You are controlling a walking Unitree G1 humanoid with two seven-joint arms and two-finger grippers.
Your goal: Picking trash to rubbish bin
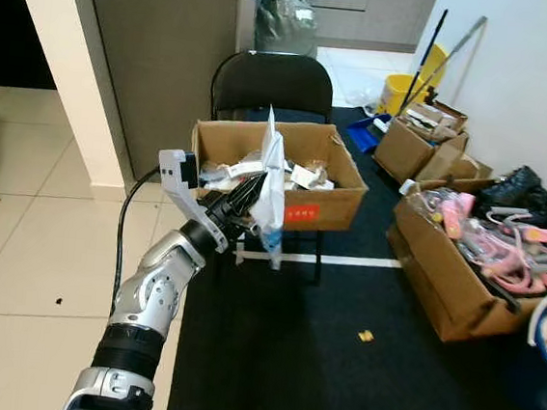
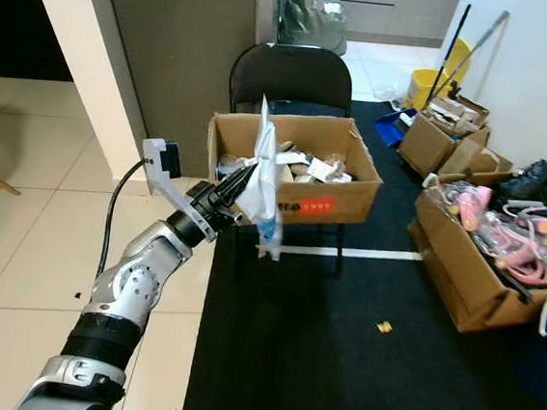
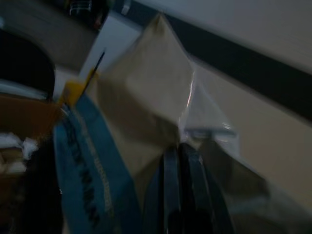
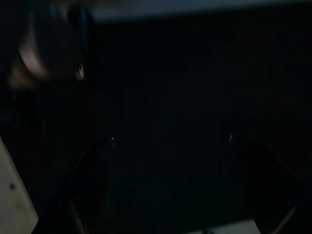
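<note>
Near the middle of the head views, the left gripper is raised in front of a cardboard box, its black fingers pressed together on a white and blue plastic wrapper. The wrapper stands upright from the fingertips and hangs down past them, against the front left part of the box. The box, holding small white boxes and plastic-wrapped items, sits on a black chair over a dark mat. At the right edge, another box holds pink hangers. A small yellow scrap lies on the mat, lower right of centre. The right wrist view is very dark; I cannot tell how the right gripper's jaws stand.
</note>
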